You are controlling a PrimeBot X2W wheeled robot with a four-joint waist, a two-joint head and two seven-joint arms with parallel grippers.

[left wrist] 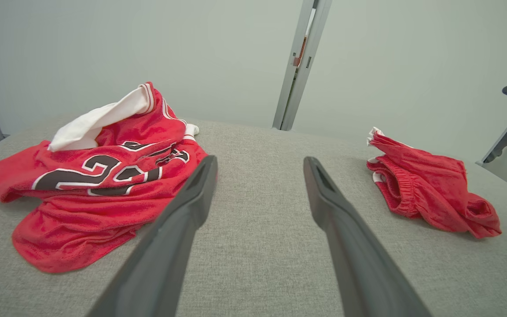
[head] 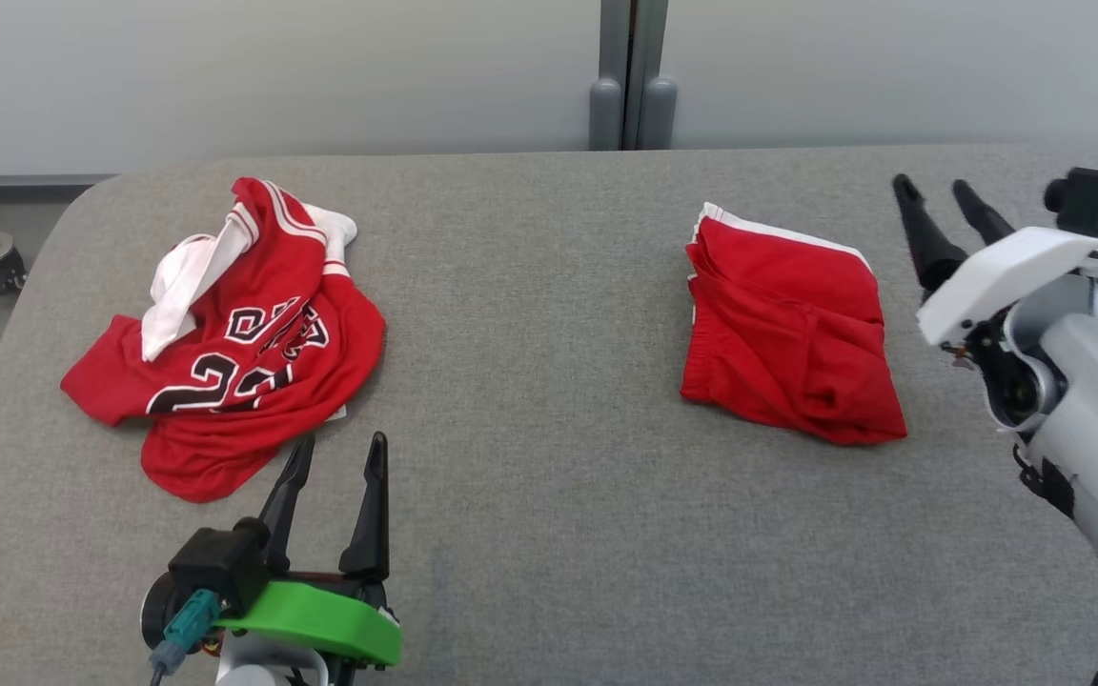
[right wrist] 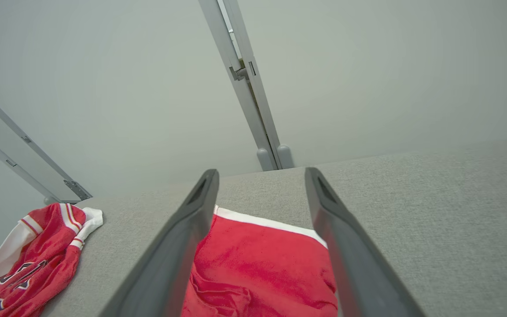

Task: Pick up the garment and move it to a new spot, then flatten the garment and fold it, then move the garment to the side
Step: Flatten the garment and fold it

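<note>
The garment, a pair of red shorts with a white edge point(head: 787, 333), lies folded into a compact bundle on the right half of the grey table point(head: 549, 534). My right gripper point(head: 930, 184) hovers open just to its right, fingers apart and empty. In the right wrist view the shorts point(right wrist: 258, 264) lie below and between the open fingers of that gripper point(right wrist: 261, 171), apart from them. My left gripper point(head: 341, 440) stands open near the table's front left, holding nothing. The left wrist view has the shorts point(left wrist: 429, 189) off to the right of its open gripper point(left wrist: 260, 160).
A crumpled red and white jersey with black numbers point(head: 244, 372) lies at the table's left, just beyond the left fingertips point(left wrist: 205, 176). A grey wall with a vertical post point(head: 630, 76) stands behind the table.
</note>
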